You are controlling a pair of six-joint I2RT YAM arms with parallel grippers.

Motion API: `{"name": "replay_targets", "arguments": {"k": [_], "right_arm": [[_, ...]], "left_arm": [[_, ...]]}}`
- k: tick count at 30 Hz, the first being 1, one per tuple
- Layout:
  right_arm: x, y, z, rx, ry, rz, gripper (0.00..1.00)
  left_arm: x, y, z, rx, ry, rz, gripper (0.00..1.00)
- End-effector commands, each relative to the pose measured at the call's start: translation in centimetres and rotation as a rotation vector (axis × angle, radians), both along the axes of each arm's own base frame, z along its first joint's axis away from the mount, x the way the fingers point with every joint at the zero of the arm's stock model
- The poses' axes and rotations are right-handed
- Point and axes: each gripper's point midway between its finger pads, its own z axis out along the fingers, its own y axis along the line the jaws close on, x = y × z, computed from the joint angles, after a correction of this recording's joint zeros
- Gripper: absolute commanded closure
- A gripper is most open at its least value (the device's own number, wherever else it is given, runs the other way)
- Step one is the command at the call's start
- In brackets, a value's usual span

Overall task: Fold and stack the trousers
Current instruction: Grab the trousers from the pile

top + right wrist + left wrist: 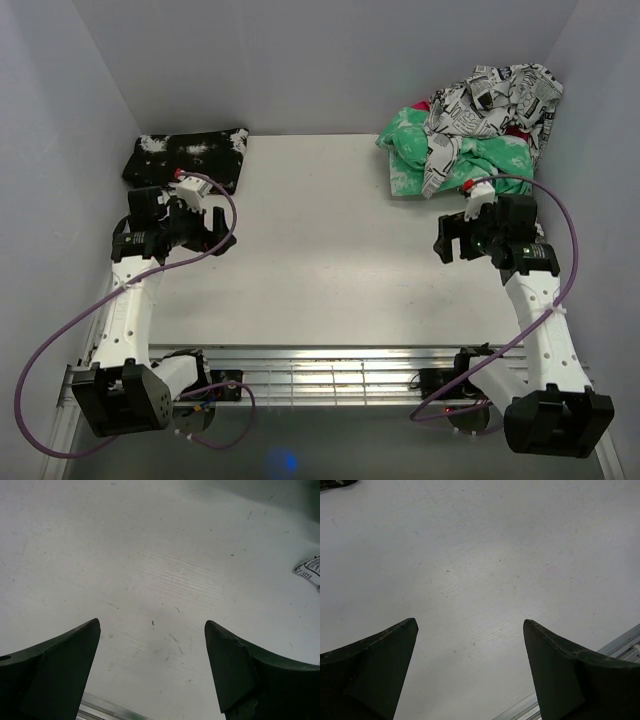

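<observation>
A: Where are the trousers (495, 100) found?
B: They are seen crumpled at the far right corner of the counter (340, 260), heaped on a green-and-white garment (450, 160); a black speckled garment (185, 158) is laid folded at the far left corner
A: How are the tools held?
B: The left tool (470, 625) is spread wide over bare counter and nothing is gripped; the right tool (152, 625) is likewise opened wide and empty, near the heap

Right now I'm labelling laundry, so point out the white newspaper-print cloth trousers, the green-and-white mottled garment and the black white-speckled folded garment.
newspaper-print trousers (500, 95): top view, crumpled upper part.
green mottled garment (405, 150): top view, left bulge.
black speckled garment (188, 155): top view, middle.
</observation>
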Motion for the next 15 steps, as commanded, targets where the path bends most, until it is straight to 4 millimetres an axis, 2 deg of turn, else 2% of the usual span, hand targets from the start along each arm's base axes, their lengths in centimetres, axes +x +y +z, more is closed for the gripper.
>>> {"name": "replay_targets", "arguments": {"k": [1, 2, 3, 5, 6, 8, 9, 11, 12, 14, 15], "right_arm": [[4.3, -0.7, 5.4, 0.026, -0.117, -0.089, 0.1], [6.0, -0.9, 9.6, 0.031, -0.205, -0.101, 0.1], [8.0, -1.2, 10.1, 0.028, -0.197, -0.116, 0.1], [10.9, -1.7, 13.5, 0.036, -0.265, -0.155, 0.1], [13.6, -2.2, 16.2, 0.031, -0.313, -0.181, 0.1], [16.7, -3.1, 18.4, 0.044, -0.35, -0.251, 0.1], [19.6, -3.9, 20.3, 0.029, -0.39, -0.291, 0.1], [22.5, -4.7, 21.7, 0.035, -0.42, -0.334, 0.1], [24.8, -4.9, 22.9, 0.046, -0.449, -0.341, 0.1], [26.9, -5.5, 23.3, 0.052, -0.469, -0.364, 0.1], [28.9, -5.7, 22.1, 0.056, -0.462, -0.373, 0.1]], "left_arm": [[0.2, -0.8, 3.3, -0.029, -0.083, -0.034, 0.02], [0.3, -0.9, 4.2, -0.035, -0.094, -0.038, 0.02], [0.4, -1.0, 4.5, -0.05, -0.085, -0.035, 0.02], [0.8, -1.3, 5.6, -0.073, -0.095, -0.041, 0.02], [0.8, -1.5, 6.0, -0.087, -0.093, -0.041, 0.02], [1.0, -1.9, 7.0, -0.11, -0.104, -0.052, 0.02], [1.1, -2.0, 7.3, -0.124, -0.104, -0.046, 0.02], [1.3, -2.1, 7.6, -0.138, -0.107, -0.041, 0.02], [1.3, -2.2, 7.8, -0.141, -0.112, -0.044, 0.02], [1.4, -2.2, 7.9, -0.149, -0.11, -0.04, 0.02], [1.5, -2.2, 7.8, -0.153, -0.105, -0.039, 0.02]]}}
